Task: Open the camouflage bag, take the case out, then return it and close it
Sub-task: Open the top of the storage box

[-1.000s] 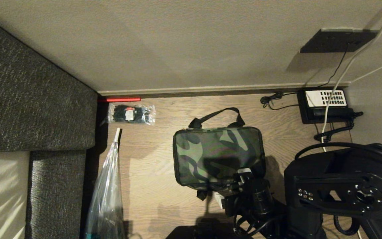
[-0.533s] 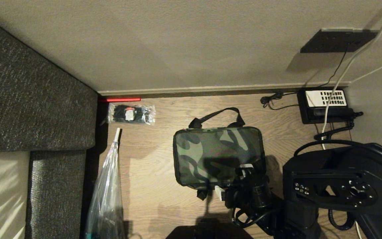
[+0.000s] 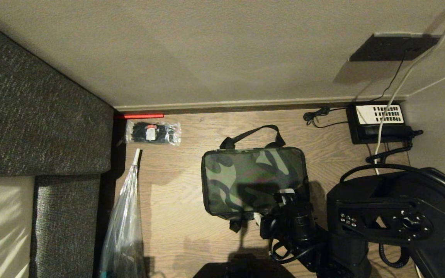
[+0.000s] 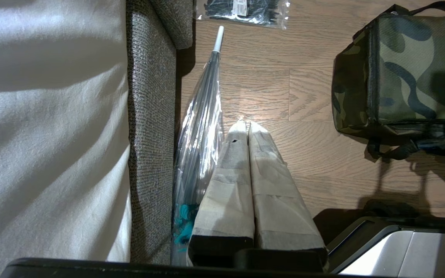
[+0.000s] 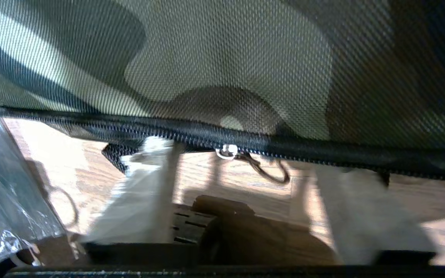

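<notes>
Camouflage bag (image 3: 251, 179): coarse woven matt cloth, black zip with shiny metal pull (image 5: 227, 151). Floor (image 3: 176, 200): matt grained wood. Packet (image 3: 153, 132): glossy clear plastic.

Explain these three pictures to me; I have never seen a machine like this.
It is a two-armed robot. One picture looks down from its head; the other two come from cameras on each wrist.

On the wood floor stands a zipped camouflage bag, with a packet of black ties, a clear umbrella beside a sofa, and a telephone.

The right hand is at the bag's near edge, its fingers apart on either side of the zipper pull, holding nothing. The left hand is shut and idle.
</notes>
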You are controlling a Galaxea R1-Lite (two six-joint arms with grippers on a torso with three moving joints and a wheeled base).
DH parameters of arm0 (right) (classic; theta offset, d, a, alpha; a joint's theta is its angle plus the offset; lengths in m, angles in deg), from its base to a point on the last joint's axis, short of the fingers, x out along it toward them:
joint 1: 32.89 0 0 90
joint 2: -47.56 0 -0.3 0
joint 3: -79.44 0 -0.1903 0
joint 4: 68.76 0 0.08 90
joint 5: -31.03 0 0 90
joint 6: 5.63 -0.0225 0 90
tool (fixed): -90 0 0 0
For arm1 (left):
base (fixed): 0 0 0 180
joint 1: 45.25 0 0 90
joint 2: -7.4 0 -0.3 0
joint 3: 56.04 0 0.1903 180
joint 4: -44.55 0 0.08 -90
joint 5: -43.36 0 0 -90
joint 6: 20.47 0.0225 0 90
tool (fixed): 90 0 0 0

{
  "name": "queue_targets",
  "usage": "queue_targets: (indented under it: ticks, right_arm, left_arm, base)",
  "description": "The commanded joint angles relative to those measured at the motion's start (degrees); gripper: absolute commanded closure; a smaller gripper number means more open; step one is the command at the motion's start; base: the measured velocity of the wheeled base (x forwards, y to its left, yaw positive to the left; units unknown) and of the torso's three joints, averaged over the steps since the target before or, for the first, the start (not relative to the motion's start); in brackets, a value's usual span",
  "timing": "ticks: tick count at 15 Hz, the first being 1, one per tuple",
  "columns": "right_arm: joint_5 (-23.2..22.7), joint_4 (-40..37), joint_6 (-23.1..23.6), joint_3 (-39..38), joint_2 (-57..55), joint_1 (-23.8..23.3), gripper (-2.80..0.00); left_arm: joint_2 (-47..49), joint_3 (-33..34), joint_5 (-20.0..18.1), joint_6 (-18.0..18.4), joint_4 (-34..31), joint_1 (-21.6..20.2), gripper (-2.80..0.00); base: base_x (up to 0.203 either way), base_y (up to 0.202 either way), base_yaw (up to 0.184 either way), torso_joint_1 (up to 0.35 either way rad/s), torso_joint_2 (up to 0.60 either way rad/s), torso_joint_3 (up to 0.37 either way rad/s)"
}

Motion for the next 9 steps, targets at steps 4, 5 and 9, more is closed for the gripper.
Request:
queue_targets:
  ticks: [4, 5, 9]
  right_arm:
    - [-0.26, -0.15, 0.19, -1.33, 0.54, 0.04, 0.0]
    - [-0.31, -0.58, 0.44, -2.01, 1.19, 0.05, 0.0]
    - [-0.41, -3.65, 2.69, -3.93, 4.96, 0.04, 0.0]
  left_arm:
    - [0.0, 0.18, 0.02, 0.0, -0.02, -0.02, 0.0]
    - [0.0, 0.18, 0.02, 0.0, -0.02, -0.02, 0.0]
    - [0.0, 0.18, 0.02, 0.0, -0.02, -0.02, 0.0]
  base:
    - [0.0, 0.0, 0.0, 0.0, 0.0, 0.0]
    - [0.0, 0.0, 0.0, 0.0, 0.0, 0.0]
    - [0.0, 0.0, 0.0, 0.0, 0.0, 0.0]
